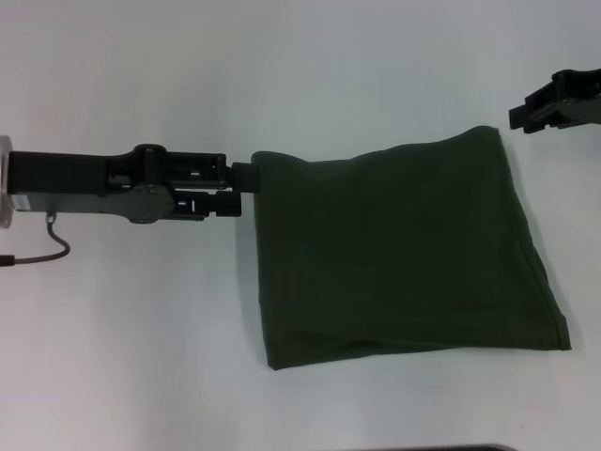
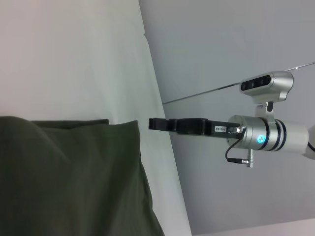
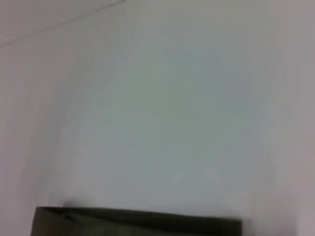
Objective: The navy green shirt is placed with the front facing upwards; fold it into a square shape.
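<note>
The navy green shirt [image 1: 404,254] lies folded into a rough square on the white table [image 1: 141,357], plain green side up, with no lettering showing. My left gripper [image 1: 246,183] reaches in from the left and hovers above the shirt's far left corner, where the cloth bunches slightly toward it. The left wrist view shows the shirt [image 2: 69,182] close up, with layered edges. My right gripper [image 1: 531,113] hangs beyond the shirt's far right corner, apart from the cloth; it also appears in the left wrist view as the right gripper [image 2: 157,124]. An edge of the shirt [image 3: 138,221] shows in the right wrist view.
A thin cable [image 1: 42,246] loops below the left arm near the table's left side. A dark edge [image 1: 432,448] shows at the near rim of the table. White tabletop surrounds the shirt.
</note>
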Controlling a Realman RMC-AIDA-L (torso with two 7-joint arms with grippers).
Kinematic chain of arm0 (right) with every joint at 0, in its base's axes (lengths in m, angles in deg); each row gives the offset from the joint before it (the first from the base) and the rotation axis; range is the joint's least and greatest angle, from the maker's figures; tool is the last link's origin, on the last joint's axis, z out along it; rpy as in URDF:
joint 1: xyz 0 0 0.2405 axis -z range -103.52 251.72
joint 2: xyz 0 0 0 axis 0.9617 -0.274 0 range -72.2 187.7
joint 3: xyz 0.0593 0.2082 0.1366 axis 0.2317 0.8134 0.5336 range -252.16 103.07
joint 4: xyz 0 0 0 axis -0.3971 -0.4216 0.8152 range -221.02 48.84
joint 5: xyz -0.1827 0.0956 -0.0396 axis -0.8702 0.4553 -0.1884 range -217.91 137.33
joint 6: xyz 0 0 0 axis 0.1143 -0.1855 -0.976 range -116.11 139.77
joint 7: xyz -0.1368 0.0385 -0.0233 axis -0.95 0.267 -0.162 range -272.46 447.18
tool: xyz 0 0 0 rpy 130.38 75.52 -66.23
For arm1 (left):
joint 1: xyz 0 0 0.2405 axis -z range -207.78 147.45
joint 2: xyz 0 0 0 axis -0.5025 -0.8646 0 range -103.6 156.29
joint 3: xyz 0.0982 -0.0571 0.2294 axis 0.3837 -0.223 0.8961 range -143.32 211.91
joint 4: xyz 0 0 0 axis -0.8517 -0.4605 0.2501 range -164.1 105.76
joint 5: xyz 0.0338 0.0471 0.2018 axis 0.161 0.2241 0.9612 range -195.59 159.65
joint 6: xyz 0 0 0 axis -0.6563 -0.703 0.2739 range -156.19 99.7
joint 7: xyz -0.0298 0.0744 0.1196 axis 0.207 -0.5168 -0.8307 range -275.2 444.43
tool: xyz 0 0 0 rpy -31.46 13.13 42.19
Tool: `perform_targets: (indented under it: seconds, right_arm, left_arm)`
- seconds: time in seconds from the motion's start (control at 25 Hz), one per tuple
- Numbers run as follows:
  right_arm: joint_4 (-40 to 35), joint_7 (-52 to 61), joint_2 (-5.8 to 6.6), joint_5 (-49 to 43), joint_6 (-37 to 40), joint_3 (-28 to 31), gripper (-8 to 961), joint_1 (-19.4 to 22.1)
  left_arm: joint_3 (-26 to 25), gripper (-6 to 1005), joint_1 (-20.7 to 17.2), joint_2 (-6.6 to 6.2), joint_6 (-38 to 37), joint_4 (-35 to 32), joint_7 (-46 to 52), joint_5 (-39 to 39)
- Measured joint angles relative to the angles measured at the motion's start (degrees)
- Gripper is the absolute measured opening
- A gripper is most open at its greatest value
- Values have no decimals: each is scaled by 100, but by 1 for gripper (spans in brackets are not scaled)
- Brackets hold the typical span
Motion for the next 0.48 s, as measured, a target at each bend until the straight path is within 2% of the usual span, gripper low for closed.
perform_targets:
  seconds: [0.24,0.48]
  right_arm:
    - [-39,42,93,20,-72,49,309,14]
    - [-68,-91,295,202,181,204,438,4]
  left_arm:
    - [1,699,14,-1,0,0,-11,0]
    - [1,699,27,-19,-3,0,-13,0]
